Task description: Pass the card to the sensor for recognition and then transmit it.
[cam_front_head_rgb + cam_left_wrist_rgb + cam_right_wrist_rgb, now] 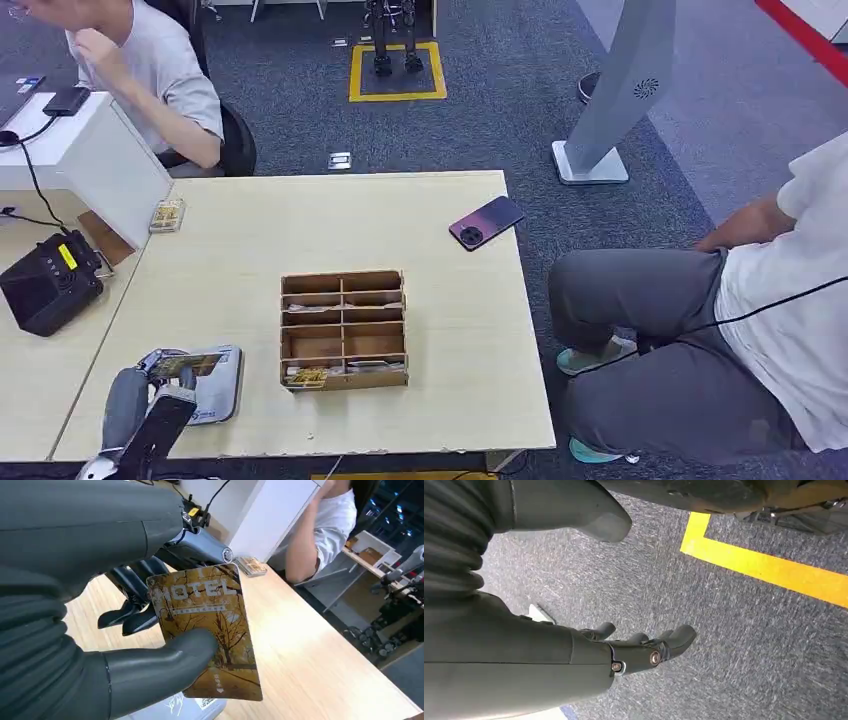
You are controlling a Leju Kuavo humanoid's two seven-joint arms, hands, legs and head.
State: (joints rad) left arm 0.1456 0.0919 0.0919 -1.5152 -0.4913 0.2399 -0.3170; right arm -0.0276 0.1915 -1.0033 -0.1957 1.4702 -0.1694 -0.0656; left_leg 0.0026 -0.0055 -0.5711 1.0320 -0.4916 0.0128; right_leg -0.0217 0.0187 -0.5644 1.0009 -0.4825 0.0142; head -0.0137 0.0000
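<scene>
My left hand (150, 390) is at the table's near left corner and holds a golden "HOTEL" card (205, 625) between thumb and fingers. The card (185, 365) is lifted just over a grey sensor pad (222, 385) lying flat on the table. From the left wrist view the thumb (165, 660) presses on the card's face, and the pad's edge (185, 707) peeks out beneath. My right hand (644, 647) hangs beside my body over the carpet, fingers apart and holding nothing.
A wooden divided box (343, 328) with cards in its front slots stands mid-table. A phone (486, 222) lies at the far right edge. A black device (48, 283) and white box (90, 160) sit left. One person sits behind the table, another to the right.
</scene>
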